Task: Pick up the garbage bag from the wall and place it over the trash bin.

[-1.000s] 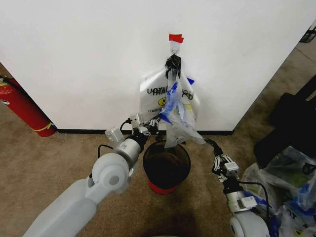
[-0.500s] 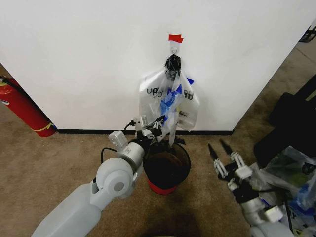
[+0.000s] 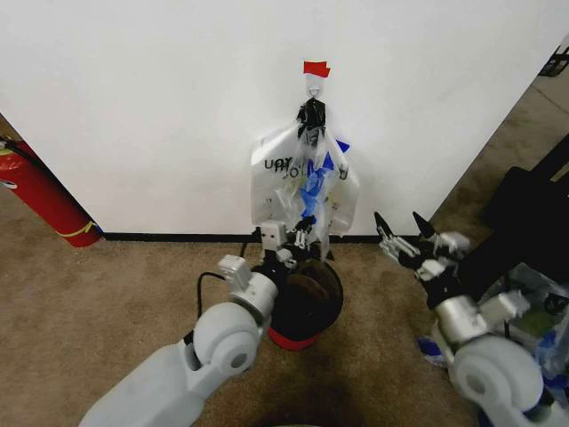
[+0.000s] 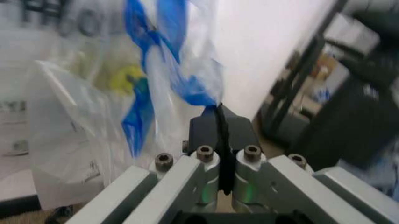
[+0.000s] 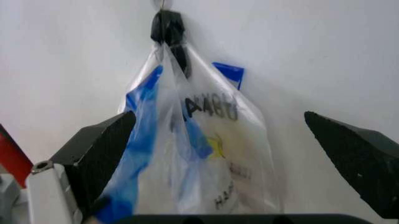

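The wall [image 3: 160, 107] meets brown carpet at a black baseboard, with open floor left of the trash bin [image 3: 307, 302]. The garbage bag [image 3: 307, 191] hangs from the hook above the bin — black lettering too crumpled to read. The left gripper [image 3: 298, 238] is clamped on the bag's lower blue edge at the bin's rim — the right gripper [image 3: 404, 233] hovers spread wide, well apart to the right.

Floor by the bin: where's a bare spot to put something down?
Bare carpet lies between the fire extinguisher and the bin, along the wall. It's crowded above the bin, where the left gripper pinches the garbage bag, and at the heap of bags beside the open right gripper.
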Tool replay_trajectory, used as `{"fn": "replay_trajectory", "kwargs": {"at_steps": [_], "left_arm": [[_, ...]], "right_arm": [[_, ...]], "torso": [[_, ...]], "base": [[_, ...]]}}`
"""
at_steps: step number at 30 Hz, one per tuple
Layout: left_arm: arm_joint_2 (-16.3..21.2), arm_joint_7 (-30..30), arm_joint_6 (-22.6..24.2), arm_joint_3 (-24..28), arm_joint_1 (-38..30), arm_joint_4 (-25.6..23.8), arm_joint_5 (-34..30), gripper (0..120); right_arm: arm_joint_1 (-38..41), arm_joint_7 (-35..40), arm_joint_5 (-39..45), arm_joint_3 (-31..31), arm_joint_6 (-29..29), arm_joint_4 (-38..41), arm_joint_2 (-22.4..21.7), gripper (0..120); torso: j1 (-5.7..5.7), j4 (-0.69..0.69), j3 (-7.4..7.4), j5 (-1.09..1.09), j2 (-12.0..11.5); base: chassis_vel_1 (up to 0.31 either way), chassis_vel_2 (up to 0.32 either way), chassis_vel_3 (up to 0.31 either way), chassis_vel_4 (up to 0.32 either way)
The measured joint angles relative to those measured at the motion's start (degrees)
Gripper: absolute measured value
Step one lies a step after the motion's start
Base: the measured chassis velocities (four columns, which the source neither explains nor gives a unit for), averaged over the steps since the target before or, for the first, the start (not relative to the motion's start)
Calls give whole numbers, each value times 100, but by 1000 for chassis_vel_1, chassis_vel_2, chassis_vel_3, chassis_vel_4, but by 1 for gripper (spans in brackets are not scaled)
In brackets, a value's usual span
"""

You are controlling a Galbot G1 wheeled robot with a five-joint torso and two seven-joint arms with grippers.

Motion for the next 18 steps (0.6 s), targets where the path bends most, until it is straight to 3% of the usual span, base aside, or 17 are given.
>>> {"fn": "replay_trajectory", "kwargs": {"at_steps": [9, 18], "left_arm": [[-248, 269, -99, 894, -336, 500, 1292, 0], [-356, 293, -113, 1076, -650, 613, 1384, 0]], "right_arm": [[1361, 484, -186, -1091, -729, -304, -456, 100], [1928, 590, -265, -1680, -1128, -554, -493, 100]], "torso": [[1, -2, 1, 0, -1], [1, -1, 0, 0, -1]], "base": [[0, 0, 0, 0], [0, 0, 0, 0]]}}
